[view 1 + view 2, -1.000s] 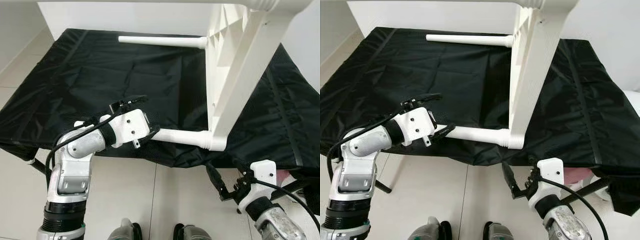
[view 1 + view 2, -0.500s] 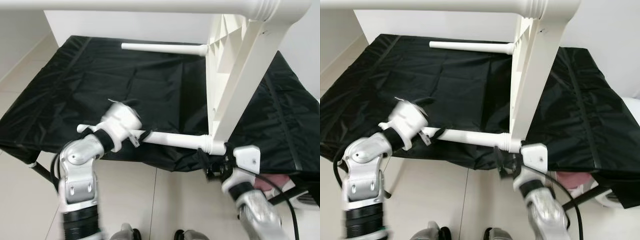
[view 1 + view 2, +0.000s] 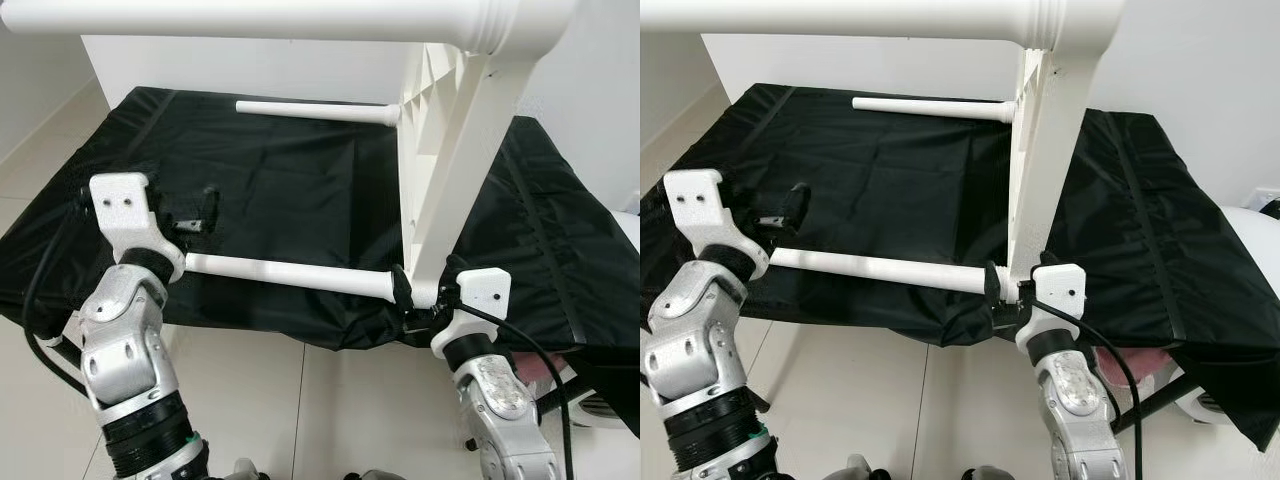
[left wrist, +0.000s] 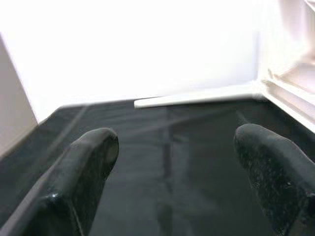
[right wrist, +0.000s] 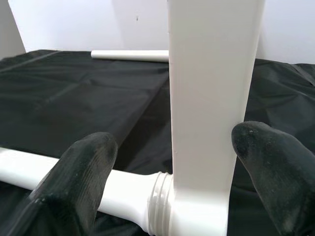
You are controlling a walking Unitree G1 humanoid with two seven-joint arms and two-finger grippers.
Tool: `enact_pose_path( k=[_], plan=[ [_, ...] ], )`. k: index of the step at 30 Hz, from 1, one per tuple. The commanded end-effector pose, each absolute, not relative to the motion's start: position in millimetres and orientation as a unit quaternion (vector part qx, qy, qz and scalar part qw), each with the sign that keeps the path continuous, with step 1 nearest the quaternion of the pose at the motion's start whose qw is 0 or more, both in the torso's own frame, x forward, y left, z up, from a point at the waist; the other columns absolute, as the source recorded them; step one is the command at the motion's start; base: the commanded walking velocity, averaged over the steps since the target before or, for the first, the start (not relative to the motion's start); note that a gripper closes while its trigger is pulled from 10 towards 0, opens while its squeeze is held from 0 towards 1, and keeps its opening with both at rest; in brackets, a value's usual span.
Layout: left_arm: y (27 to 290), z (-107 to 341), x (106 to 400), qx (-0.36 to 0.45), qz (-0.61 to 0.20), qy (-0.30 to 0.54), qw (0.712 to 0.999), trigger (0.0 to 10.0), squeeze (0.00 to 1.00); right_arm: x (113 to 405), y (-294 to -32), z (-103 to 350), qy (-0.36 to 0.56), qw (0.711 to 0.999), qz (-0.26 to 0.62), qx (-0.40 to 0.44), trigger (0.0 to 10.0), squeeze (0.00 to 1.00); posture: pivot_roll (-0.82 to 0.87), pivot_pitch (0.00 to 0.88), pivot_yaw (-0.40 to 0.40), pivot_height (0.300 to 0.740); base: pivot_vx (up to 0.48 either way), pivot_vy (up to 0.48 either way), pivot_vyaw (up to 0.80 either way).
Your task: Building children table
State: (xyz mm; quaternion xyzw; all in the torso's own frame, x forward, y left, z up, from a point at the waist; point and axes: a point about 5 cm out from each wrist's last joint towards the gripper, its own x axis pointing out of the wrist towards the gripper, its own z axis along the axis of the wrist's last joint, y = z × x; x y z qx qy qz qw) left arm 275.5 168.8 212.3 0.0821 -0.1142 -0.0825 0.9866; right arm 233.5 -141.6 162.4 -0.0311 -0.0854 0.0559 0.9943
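My left gripper (image 3: 190, 215) has let go of the near table leg (image 3: 290, 273), fingers spread. My right gripper (image 3: 1002, 295) now straddles the tabletop (image 5: 211, 98) at that leg's joint, unclenched, ready to brace it.

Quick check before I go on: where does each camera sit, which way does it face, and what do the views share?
Left eye, right eye: on the head, looking forward and down at the white table top standing on edge on the black sheet; both silver arms show, left gripper and right gripper.
Left wrist: looks along its spread fingers over the sheet to the far leg.
Right wrist: fingers straddle the table top's edge at the near leg.
Shared: table top, legs, sheet.
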Motion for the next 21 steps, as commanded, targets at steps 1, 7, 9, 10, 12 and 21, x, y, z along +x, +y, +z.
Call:
enact_pose_path(
  k=[1,7,9,10,12,21],
  plan=[
    [147,191,267,0.095,-0.12,-0.093,0.984,10.0,0.0,237,-131,158,-0.079,0.994,0.074,-0.025,10.0,0.0,-0.04,0.017,0.029,0.74,0.0,0.0,0.0],
    [146,185,266,0.112,-0.092,-0.079,0.986,10.0,0.0,241,-123,155,-0.076,0.994,0.078,-0.008,10.0,0.0,-0.03,0.027,0.042,0.74,0.0,0.0,0.0],
    [147,185,268,0.109,-0.074,-0.08,0.988,10.0,0.0,242,-120,154,-0.076,0.994,0.079,0.002,10.0,0.0,-0.04,0.029,0.041,0.74,0.0,0.0,0.0],
    [148,187,270,0.104,-0.059,-0.083,0.989,10.0,0.0,243,-117,154,-0.077,0.994,0.083,0.003,10.0,0.0,-0.03,0.031,0.036,0.74,0.0,0.0,0.0],
    [149,187,271,0.105,-0.047,-0.086,0.99,10.0,0.0,243,-115,155,-0.078,0.993,0.087,0.003,10.0,0.0,-0.03,0.032,0.028,0.74,0.0,0.0,0.0],
    [169,188,271,0.157,-0.051,-0.104,0.981,10.0,0.0,241,-126,167,-0.105,0.987,0.114,-0.05,10.0,0.0,-0.03,0.035,0.004,0.74,0.0,0.0,0.0]
  ],
)
